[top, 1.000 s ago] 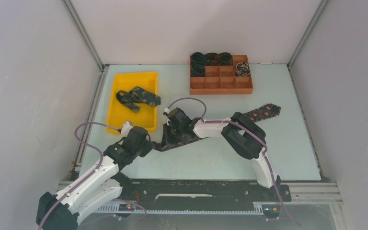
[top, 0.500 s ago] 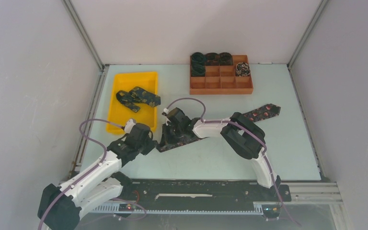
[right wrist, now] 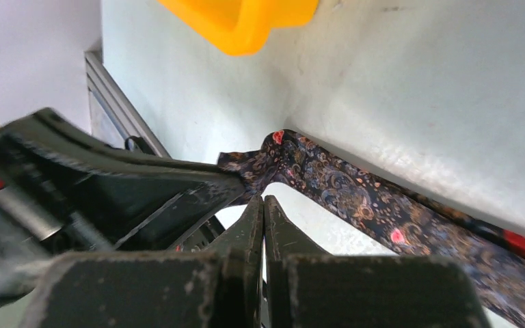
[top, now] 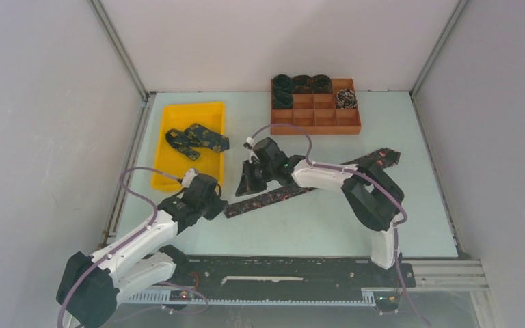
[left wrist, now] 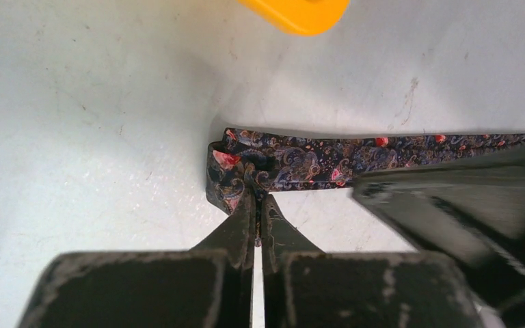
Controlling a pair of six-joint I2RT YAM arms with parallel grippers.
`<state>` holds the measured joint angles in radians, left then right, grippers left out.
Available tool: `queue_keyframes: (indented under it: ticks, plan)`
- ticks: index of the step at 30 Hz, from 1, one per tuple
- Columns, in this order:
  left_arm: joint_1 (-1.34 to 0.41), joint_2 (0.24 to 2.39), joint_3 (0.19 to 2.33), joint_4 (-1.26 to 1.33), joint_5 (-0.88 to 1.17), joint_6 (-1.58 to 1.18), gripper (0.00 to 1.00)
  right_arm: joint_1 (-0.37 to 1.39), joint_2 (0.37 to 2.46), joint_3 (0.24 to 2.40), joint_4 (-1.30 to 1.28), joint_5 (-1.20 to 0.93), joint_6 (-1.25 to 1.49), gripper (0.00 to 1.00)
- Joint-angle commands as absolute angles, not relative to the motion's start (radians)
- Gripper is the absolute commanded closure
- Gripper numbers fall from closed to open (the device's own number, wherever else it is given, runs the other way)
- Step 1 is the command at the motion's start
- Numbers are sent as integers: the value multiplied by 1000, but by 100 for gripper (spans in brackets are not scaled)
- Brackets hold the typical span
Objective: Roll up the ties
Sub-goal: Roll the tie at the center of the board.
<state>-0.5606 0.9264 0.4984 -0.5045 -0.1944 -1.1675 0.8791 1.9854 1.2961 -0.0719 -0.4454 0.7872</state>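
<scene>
Your left gripper (left wrist: 257, 205) is pinching the near-left end of the long tie (top: 273, 197). Its fingers are squeezed together and the fabric is bunching up right at the tips. The tie is lying flat on the tabletop (top: 301, 225), running diagonally across the middle, with its other end pointing toward the right edge.

Your right gripper (right wrist: 263, 205) is sitting just beside the left one, a little further along the same tie. Its fingers are pressed tight together with the tips raised clear of the fabric. It's not catching any cloth.

A yellow tray (top: 178, 171) is sitting toward the far-left corner with a crumpled tie (top: 197, 138) lying in it. A wooden box (top: 314, 119) is sitting by the far edge with rolled ties (top: 302, 83) filling its back compartments.
</scene>
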Motion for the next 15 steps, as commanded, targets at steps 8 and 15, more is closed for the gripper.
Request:
queue_keyframes:
  ticks: [8, 15]
  plan:
    - [-581, 1022, 530, -377, -144, -1144, 100, 802, 1810, 1159, -89, -439, 738, 100]
    - [-599, 1098, 537, -306, -132, -1149, 98, 805, 1794, 1112, -96, -440, 731, 100]
